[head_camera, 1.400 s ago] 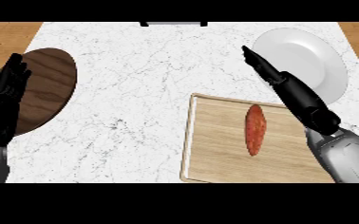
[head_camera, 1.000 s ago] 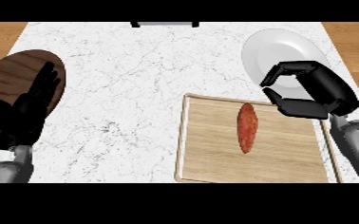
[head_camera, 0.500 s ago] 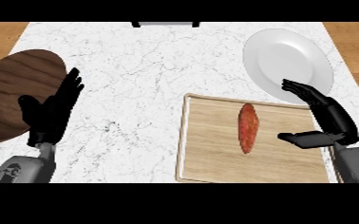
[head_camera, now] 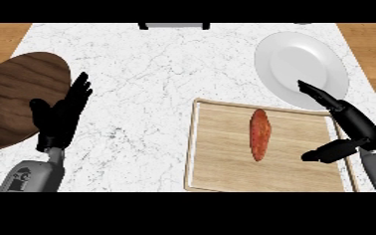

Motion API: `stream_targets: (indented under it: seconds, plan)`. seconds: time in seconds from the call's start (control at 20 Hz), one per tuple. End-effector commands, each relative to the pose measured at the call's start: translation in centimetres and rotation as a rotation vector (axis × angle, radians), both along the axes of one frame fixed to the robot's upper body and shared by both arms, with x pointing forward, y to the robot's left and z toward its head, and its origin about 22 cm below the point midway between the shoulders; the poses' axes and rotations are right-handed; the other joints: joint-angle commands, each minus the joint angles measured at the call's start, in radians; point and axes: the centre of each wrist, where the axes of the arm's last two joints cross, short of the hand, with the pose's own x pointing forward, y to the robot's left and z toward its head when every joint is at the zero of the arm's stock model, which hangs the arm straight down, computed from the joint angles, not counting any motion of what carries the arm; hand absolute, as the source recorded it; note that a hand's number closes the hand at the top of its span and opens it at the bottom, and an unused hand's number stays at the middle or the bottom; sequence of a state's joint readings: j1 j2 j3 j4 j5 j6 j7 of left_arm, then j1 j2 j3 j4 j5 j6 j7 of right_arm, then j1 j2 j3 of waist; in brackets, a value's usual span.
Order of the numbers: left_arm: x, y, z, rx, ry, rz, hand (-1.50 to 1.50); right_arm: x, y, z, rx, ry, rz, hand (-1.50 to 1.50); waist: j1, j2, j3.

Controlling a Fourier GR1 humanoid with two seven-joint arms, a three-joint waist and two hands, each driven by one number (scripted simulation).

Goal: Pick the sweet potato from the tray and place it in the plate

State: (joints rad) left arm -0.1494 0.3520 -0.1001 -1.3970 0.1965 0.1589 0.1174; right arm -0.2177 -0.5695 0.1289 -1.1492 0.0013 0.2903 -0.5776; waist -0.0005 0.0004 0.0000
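Observation:
A long reddish-orange sweet potato (head_camera: 260, 134) lies lengthwise on the pale wooden tray (head_camera: 220, 159) at the lower right. A white plate (head_camera: 301, 69) stands just beyond the tray's far right corner. My right hand (head_camera: 346, 129) hovers over the tray's right edge, open, fingers spread toward the plate and thumb pointing left, a short gap away from the sweet potato. My left hand (head_camera: 60, 118) rests open at the left, fingers up, far from the tray.
A dark brown round wooden board (head_camera: 22, 94) lies at the counter's left edge, partly behind my left hand. The white marble counter (head_camera: 161, 74) stretches between board and tray. A dark object (head_camera: 174, 26) sits at the far edge.
My right hand opened from a curled pose and dropped lower beside the tray's right edge. The left hand shifted slightly inward at the left. The sweet potato has not moved.

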Motion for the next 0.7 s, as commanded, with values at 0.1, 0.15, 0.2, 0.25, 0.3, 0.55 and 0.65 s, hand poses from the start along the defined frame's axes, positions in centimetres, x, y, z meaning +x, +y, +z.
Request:
stream_targets:
  seconds: [0.1,0.15,0.2,0.25,0.3,0.55,0.65]
  plan:
    - [0.6,0.8,-0.9,-0.024,-0.006,-0.001,0.00,-0.4,1.7,0.9,-0.159,0.070,0.070,-1.50,-0.003,-0.001,-0.001]
    - [0.4,0.7,0.3,0.011,-0.005,-0.011,0.00,-0.3,0.9,2.9,-0.181,0.119,0.065,-1.50,-0.003,-0.003,-0.001]
    - [1.5,-0.1,-0.1,-0.010,0.013,0.005,0.00,0.4,2.4,2.1,-0.222,0.119,0.091,-1.50,-0.002,0.000,-0.001]
    - [0.5,-0.3,0.0,0.005,0.010,-0.013,0.00,0.4,3.3,1.3,-0.241,0.110,0.098,-1.50,0.003,-0.001,0.000]
    - [1.4,-0.7,1.3,-0.002,-0.001,-0.003,0.00,1.0,4.3,1.0,-0.247,0.120,0.108,-1.50,0.004,-0.001,0.000]
    - [0.7,-0.4,0.8,-0.013,0.014,-0.011,0.00,0.2,5.1,2.2,-0.420,0.115,0.094,-1.50,0.001,-0.002,0.000]
    - [0.6,1.0,-0.4,0.000,0.009,0.001,0.00,1.6,4.8,1.9,-0.470,0.135,0.096,-1.50,0.005,0.001,0.000]
